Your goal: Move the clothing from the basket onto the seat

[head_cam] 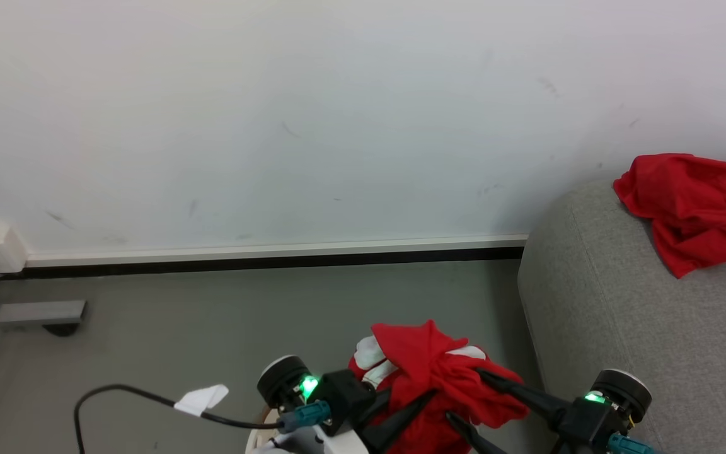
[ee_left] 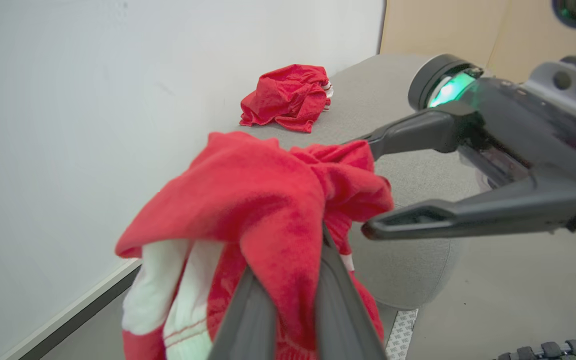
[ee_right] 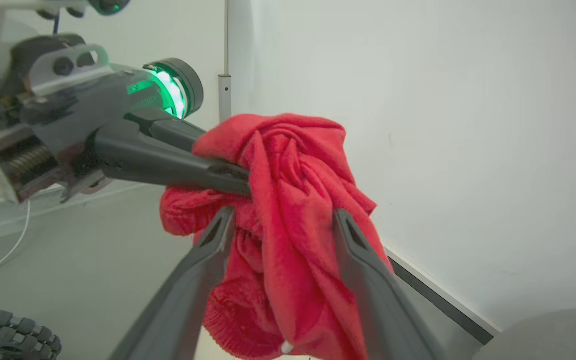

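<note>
**A:** What is held by the left claw point(ee_left: 288, 260)?

**B:** A bunch of red clothing point(ee_left: 268, 200) with white parts is pinched tight between its two fingers. The cloth is draped over the tips and hangs down below them.

**A:** And the right claw point(ee_right: 284, 214)?

**B:** It is spread wide, not clamped. One finger is seen on each side of the same bunch, and the top finger is touched by the cloth.

**A:** Where is the seat point(head_cam: 621, 328)?

**B:** It is found just beside the right claw, on its outer side.

**A:** Is anything laid on it?

**B:** Yes, another red piece point(head_cam: 694, 205) is crumpled there, well apart from both claws, near the white wall point(head_cam: 338, 126). The pinched bunch is held up in the air over the grey floor point(head_cam: 212, 328).
</note>
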{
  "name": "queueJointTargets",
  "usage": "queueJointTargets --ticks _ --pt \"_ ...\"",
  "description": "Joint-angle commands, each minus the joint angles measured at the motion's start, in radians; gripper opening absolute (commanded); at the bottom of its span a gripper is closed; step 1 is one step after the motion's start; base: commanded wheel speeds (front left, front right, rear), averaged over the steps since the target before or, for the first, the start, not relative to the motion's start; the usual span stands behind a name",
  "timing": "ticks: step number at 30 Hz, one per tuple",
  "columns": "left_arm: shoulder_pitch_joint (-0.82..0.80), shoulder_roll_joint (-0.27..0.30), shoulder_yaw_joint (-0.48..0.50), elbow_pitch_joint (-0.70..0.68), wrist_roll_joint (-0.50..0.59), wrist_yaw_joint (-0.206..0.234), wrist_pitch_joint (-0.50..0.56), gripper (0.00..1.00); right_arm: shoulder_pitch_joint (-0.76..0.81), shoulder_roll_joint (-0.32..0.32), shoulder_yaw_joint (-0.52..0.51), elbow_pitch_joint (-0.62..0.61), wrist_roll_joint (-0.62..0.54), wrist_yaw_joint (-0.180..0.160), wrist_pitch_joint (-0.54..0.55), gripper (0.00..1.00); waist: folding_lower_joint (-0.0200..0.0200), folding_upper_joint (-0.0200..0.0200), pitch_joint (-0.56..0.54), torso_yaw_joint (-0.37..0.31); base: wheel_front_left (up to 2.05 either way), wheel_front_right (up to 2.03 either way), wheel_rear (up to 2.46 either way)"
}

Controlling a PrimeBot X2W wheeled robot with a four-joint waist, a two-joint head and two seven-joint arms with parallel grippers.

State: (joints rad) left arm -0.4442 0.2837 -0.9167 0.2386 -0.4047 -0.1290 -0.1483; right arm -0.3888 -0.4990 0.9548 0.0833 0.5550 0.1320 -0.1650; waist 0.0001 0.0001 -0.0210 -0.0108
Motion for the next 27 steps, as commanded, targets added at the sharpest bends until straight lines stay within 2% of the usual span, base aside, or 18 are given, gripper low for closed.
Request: queueJointTargets --ticks 1,12,13,14,15,21,22,23,24,25,26,27 --pt "-0.016 0.013 -0.011 -0.007 -0.021 -0.001 0.0 0.0 -0.02 -0.006 -0.001 0.011 0.002 -0.003 -0.007 1.0 -0.0001 -0.0001 -0.001 -0.002 0.0 0.0 0.0" --pt "-0.066 0.05 -0.135 -0.088 -0.124 -0.001 0.0 0.0 -0.015 -0.011 0.029 0.053 0.027 -0.003 -0.016 1.0 -0.0001 -0.0001 -0.011 0.002 0.0 0.0 0.0" --pt "-0.066 0.052 -0.142 -0.09 -0.135 -0.001 -0.005 0.0 -0.01 -0.008 0.024 0.059 0.033 -0.003 -0.02 0.47 -0.0001 -0.0001 -0.013 0.003 0.0 0.0 0.0" --pt "-0.066 0.053 -0.146 -0.09 -0.145 -0.001 -0.006 0.0 -0.004 -0.004 0.022 0.064 0.041 -0.003 -0.021 0.27 -0.0001 -0.0001 -0.014 0.004 0.0 0.0 0.0" --pt "-0.065 0.054 -0.149 -0.088 -0.152 -0.001 -0.01 0.0 0.002 -0.001 0.022 0.066 0.05 -0.003 -0.021 0.0 -0.0001 -0.0001 -0.015 0.005 0.0 0.0 0.0" --pt "-0.043 0.05 -0.145 -0.055 -0.177 0.003 -0.039 0.0 0.032 0.004 -0.017 0.084 0.124 -0.003 -0.024 0.0 -0.0001 -0.0001 -0.014 0.007 0.0 0.0 0.0" --pt "-0.038 0.048 -0.144 -0.047 -0.182 0.003 -0.042 0.04 0.034 0.001 -0.03 0.086 0.136 -0.004 -0.029 0.0 -0.0001 -0.0001 -0.011 0.006 0.0 0.0 0.0" --pt "-0.037 0.046 -0.144 -0.037 -0.183 0.005 -0.047 0.45 0.039 -0.001 -0.043 0.088 0.15 -0.004 -0.032 0.0 -0.0001 -0.0001 -0.008 0.005 0.0 0.0 0.0" --pt "-0.036 0.044 -0.142 -0.025 -0.183 0.006 -0.053 0.92 0.043 -0.004 -0.054 0.089 0.157 -0.004 -0.034 0.0 -0.0001 -0.0001 -0.006 0.004 0.0 0.0 0.0" --pt "-0.036 0.044 -0.142 -0.025 -0.183 0.006 -0.053 0.92 0.043 -0.004 -0.054 0.089 0.157 -0.004 -0.034 0.0 -0.0001 -0.0001 -0.006 0.004 0.0 0.0 0.0" --pt "-0.035 0.039 -0.142 -0.017 -0.185 0.006 -0.057 1.0 0.048 -0.003 -0.063 0.089 0.164 -0.003 -0.039 0.0 -0.0001 -0.0001 -0.005 0.002 0.0 0.0 0.0" --pt "-0.036 0.033 -0.141 -0.008 -0.184 0.008 -0.063 1.0 0.055 0.0 -0.073 0.089 0.17 -0.003 -0.04 0.0 -0.0001 -0.0001 -0.002 -0.001 0.0 0.0 0.0"
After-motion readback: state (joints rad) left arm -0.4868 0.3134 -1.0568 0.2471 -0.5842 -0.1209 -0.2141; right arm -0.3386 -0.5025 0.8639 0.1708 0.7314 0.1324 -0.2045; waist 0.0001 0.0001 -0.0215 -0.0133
